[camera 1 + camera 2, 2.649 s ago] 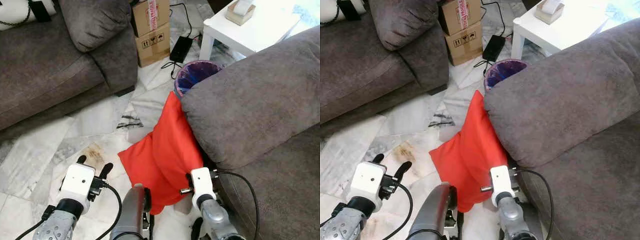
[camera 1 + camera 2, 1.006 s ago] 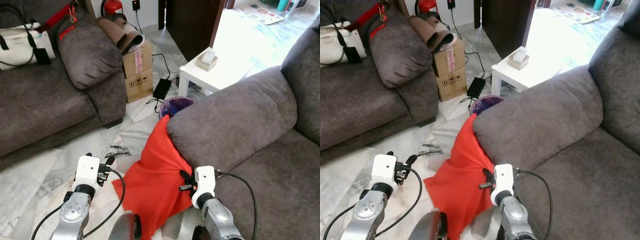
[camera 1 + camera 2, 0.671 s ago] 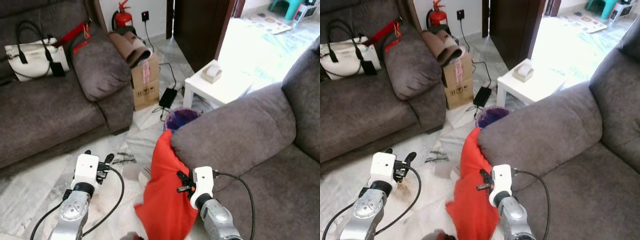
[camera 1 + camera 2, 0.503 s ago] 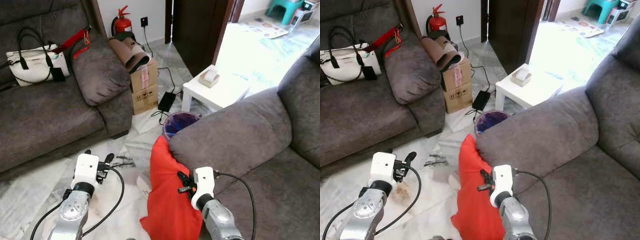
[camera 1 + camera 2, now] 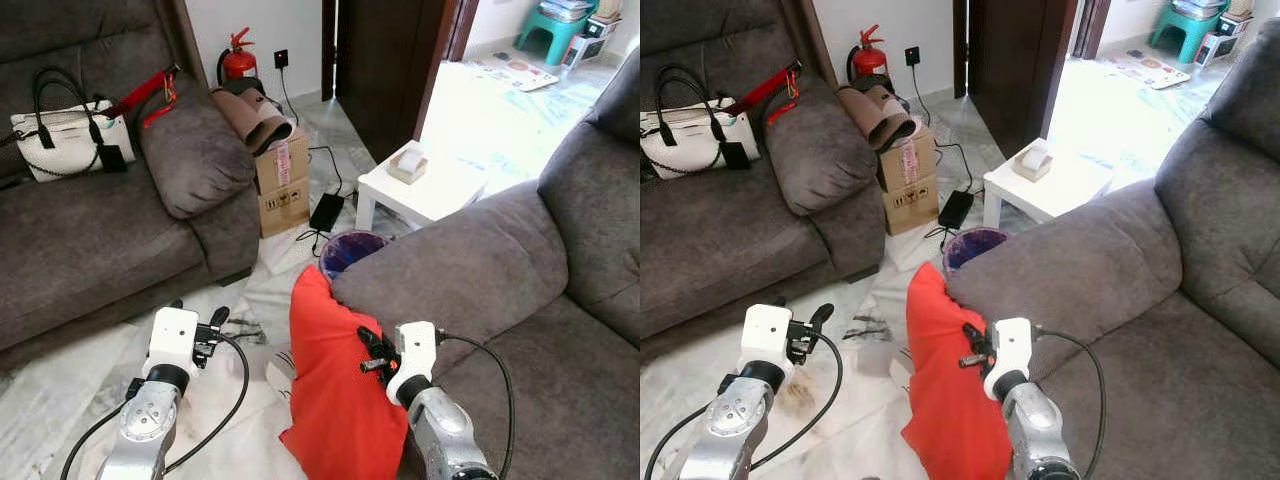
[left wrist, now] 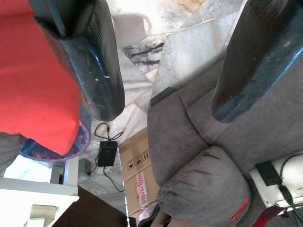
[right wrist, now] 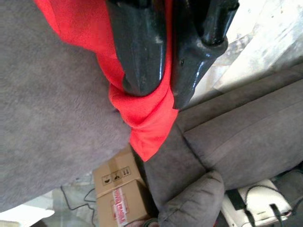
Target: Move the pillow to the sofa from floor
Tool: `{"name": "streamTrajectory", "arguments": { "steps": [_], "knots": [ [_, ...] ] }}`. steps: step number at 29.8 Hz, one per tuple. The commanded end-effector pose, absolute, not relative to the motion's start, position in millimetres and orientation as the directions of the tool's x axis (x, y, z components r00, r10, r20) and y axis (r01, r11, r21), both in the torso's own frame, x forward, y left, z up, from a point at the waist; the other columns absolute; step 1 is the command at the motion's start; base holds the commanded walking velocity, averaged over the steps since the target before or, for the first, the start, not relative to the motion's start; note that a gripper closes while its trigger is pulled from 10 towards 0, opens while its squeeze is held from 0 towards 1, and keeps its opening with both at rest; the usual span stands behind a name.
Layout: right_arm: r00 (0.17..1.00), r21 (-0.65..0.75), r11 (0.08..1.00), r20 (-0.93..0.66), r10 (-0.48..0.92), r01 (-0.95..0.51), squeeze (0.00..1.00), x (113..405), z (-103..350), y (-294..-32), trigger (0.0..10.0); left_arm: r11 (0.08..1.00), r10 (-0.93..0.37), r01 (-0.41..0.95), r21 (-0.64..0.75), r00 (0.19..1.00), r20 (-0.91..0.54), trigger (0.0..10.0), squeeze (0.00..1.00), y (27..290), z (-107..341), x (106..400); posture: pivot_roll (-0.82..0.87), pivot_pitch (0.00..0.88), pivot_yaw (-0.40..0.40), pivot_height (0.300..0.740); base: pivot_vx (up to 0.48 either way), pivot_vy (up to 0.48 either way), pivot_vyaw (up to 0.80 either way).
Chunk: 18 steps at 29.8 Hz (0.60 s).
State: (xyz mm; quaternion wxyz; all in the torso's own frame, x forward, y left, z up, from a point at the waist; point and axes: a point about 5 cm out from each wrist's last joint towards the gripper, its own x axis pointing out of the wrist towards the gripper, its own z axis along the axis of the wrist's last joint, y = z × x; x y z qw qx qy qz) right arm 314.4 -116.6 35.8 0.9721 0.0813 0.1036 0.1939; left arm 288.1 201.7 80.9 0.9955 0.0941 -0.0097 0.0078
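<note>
- Marble floor [image 5: 60,400], pale and veined, lies between two grey sofas; its lower stretch is cut off by the head views' bottom edge, along with both silver arms below the wrists.
- Red pillow [image 5: 335,385] stands nearly upright at the front corner of the right-hand sofa [image 5: 500,290], pressed against the outer face of its arm; the pillow's bottom is cut off at the frame edge, so whether it touches the floor cannot be told.
- Right end effector [image 5: 368,350] is at the pillow's upper right side, just beside the sofa arm; in the right wrist view its two black fingers [image 7: 137,52] are clamped close together with a fold of red fabric pinched between them.
- Left end effector [image 5: 197,320] hovers over the floor, well apart from the pillow on its left; the left wrist view shows its fingers [image 6: 90,56] spread wide with nothing between them, and the red pillow beyond one finger.
- A small pale object on the floor just left of the pillow is half hidden behind it and too unclear to name.
- Purple bin [image 5: 352,250] sits behind the pillow's top corner, partly covered by the sofa arm.
- Further back, a white side table [image 5: 440,195] carries a small box [image 5: 407,163]; stacked cardboard boxes [image 5: 284,182] stand beside the left-hand sofa [image 5: 90,240], with a black power adapter [image 5: 326,210] on the floor between.
- A white handbag [image 5: 65,125] rests on the left-hand sofa; a red fire extinguisher [image 5: 238,60] stands by the far wall.
</note>
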Motion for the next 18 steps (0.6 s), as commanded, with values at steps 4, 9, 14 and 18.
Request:
{"name": "streamTrajectory", "arguments": {
  "steps": [4,9,14,18],
  "knots": [
    [0.931,0.137,0.926,-0.052,0.361,-0.352,0.00,330,63,-119,10.0,0.983,0.020,-0.022,0.181,1.000,0.016,10.0,0.00,205,79,286,0.15,0.087,0.022,0.740,0.000,0.000,0.00],
    [0.933,0.139,0.929,-0.068,0.354,-0.343,0.00,327,58,-120,10.0,0.985,0.013,-0.015,0.173,1.000,0.016,10.0,0.00,202,77,285,0.14,0.069,0.023,0.740,0.000,0.000,0.00],
    [0.938,0.131,0.937,-0.082,0.337,-0.325,0.00,327,56,-122,10.0,0.986,0.009,-0.008,0.164,1.000,-0.002,10.0,0.00,201,72,284,0.14,0.058,0.023,0.740,0.000,0.000,0.00],
    [0.940,0.129,0.939,-0.086,0.330,-0.318,0.00,327,56,-123,10.0,0.986,0.000,0.001,0.167,1.000,-0.006,10.0,0.00,200,70,283,0.14,0.047,0.024,0.740,0.000,0.000,0.00]
  ]
}}
